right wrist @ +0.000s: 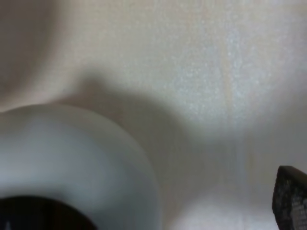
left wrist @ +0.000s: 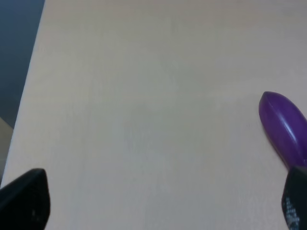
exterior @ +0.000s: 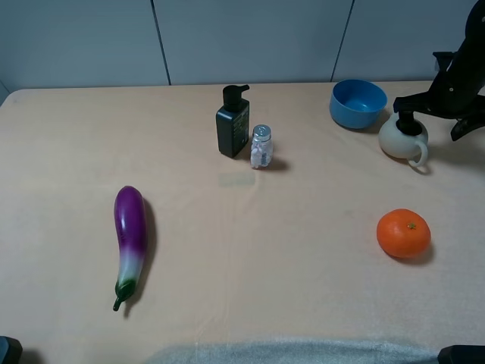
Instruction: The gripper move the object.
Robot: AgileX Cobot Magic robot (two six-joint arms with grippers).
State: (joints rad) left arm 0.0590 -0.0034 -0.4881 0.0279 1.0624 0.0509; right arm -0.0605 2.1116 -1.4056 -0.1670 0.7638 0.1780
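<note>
The teapot (exterior: pixel 402 139) beside the blue bowl (exterior: pixel 358 103); right gripper (exterior: pixel 433 127) part open, holding nothing.
It stands upright at the far right of the table (exterior: pixel 250 250), well apart from the orange (exterior: pixel 404 233). 1 finger (exterior: pixel 408 121) appears to sit at its mouth. Risk: a lift from here could snag the rim and tip it against the bowl. The right wrist view is blurred and the arm is cut off; contact cannot be confirmed.

Pale lidless teapot (exterior: pixel 402 139) upright; right hand (exterior: pixel 436 121) part open above.
</note>
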